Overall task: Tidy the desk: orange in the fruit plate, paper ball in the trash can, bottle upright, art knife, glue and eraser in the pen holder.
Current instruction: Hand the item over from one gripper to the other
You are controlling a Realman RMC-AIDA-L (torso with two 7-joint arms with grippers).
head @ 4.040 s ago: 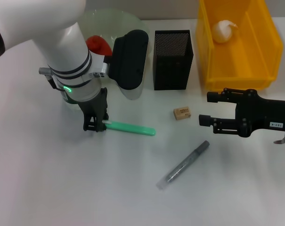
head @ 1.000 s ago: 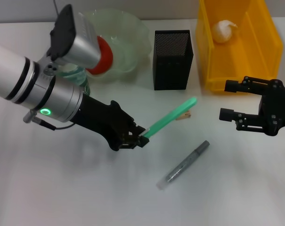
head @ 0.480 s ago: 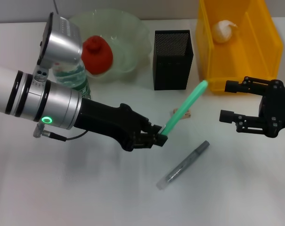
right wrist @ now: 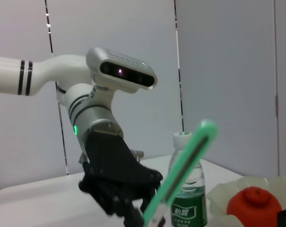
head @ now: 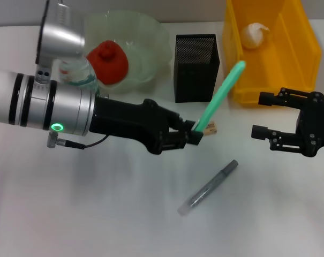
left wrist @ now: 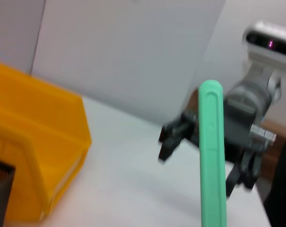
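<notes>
1. Orange (head: 107, 60) sits in the fruit plate (head: 151, 37), far left of the desk. Judged done.
2. Paper ball (head: 254, 33) lies in the trash can (head: 306, 51), far right. Judged done.
3. Bottle (right wrist: 186, 198) stands upright, cap on top, just beside the fruit plate; in the head view it is mostly hidden behind the left arm. Judged done.
4. Left gripper (head: 195, 137) is closed on the lower end of the green art knife (head: 221, 96), held clear of the desk and tilted, its free end pointing up toward the gap between pen holder and trash can. The knife is not yet over the holder's mouth. Step in hand: carry it to the pen holder (head: 196, 67).
5. The pen holder stands between plate and bin; through the mesh I cannot tell whether anything is inside.
6. Eraser (head: 210, 128) lies on the desk near the front of the holder, partly hidden by the left gripper and knife. Not yet stowed.
7. A grey stick (head: 208, 188), probably the glue, lies flat on the desk, well apart from the holder. Not yet stowed.
8. Right gripper (head: 261, 115) hovers in front of the trash can, jaws spread apart, holding nothing.
9. Tally: three of six items look settled; knife in transit; eraser and glue left.
</notes>
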